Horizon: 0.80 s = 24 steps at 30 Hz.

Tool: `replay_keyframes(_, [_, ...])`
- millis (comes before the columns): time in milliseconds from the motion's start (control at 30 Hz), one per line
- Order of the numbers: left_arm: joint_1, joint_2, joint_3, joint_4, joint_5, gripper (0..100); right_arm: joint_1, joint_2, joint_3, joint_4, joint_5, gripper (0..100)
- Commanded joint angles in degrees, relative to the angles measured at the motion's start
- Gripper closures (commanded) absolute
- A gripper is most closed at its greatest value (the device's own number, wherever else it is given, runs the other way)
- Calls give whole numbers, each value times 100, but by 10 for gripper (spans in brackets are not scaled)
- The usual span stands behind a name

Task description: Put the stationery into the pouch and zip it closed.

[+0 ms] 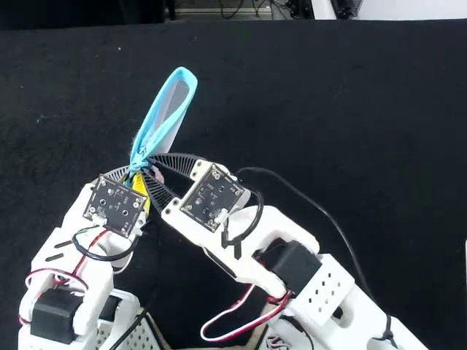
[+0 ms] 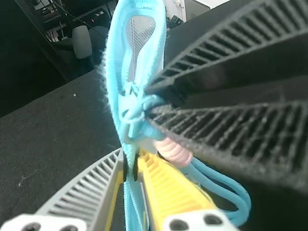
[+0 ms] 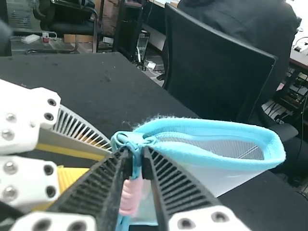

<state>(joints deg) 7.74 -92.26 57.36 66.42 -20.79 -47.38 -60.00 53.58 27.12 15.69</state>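
Pouch point(image 1: 165, 109): light blue, soft cloth, mouth gaping, held up over the tabletop point(image 1: 350, 109). Left gripper point(image 2: 130, 166) is clenched on its edge, right gripper point(image 3: 135, 153) on the gathered rim end. Judged light, floppy and slip-prone; best gripped at the seam.

Two white arms point(image 1: 321, 288) with ribbed fingers.
The left gripper point(image 2: 130, 163) has grey and yellow fingers, the right gripper point(image 3: 136, 156) black ones; red-white cables point(image 1: 232, 308) loop at 6 o'clock, and screws point(image 3: 48, 102) stud the white knuckles.
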Motion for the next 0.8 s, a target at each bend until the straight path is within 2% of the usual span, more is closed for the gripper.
replay_keyframes(0, [48,-9,75,53,-18,971,-26,-101,-514,290,-18,988])
replay_keyframes(300, [48,-9,84,53,-18,971,580,-391,-602,396,0,988])
replay_keyframes(533, [48,-9,84,62,-18,971,1134,-382,-585,-167,0,988])
replay_keyframes(767, [48,-9,84,62,-18,971,1626,-330,-585,-229,0,988])
